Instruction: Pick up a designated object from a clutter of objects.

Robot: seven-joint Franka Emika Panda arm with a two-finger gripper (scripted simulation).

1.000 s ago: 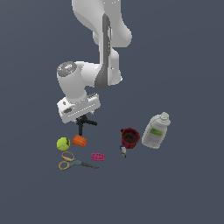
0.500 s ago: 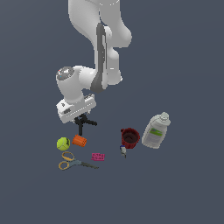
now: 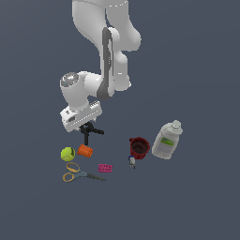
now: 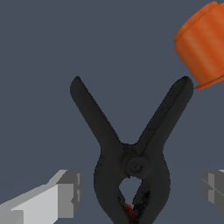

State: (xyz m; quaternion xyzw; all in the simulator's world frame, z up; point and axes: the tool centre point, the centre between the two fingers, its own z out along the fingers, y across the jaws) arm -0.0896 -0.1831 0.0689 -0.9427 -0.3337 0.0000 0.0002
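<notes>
The designated object, a black spring clamp (image 3: pixel 90 132) (image 4: pixel 131 162), lies on the dark floor with its two handles splayed apart. My gripper (image 3: pixel 86 126) (image 4: pixel 140 188) hangs right over it, open. Its grey fingers (image 4: pixel 63 194) stand on either side of the clamp's pivot, with a gap on each side and touching nothing. The clutter of objects spreads around the clamp. An orange ribbed cylinder (image 3: pixel 85 150) (image 4: pixel 203 43) sits just past one handle tip.
A yellow-green ball (image 3: pixel 68 153) lies beside the cylinder, with yellow-handled scissors (image 3: pixel 77 174) and a pink block (image 3: pixel 105 167) nearer the camera. On the exterior view's right stand a dark red mug (image 3: pixel 139 147) and a whitish bottle (image 3: pixel 166 140).
The arm's upper links have swung slightly to the exterior view's left, and the hand has sunk a little toward the clamp. No object has moved.
</notes>
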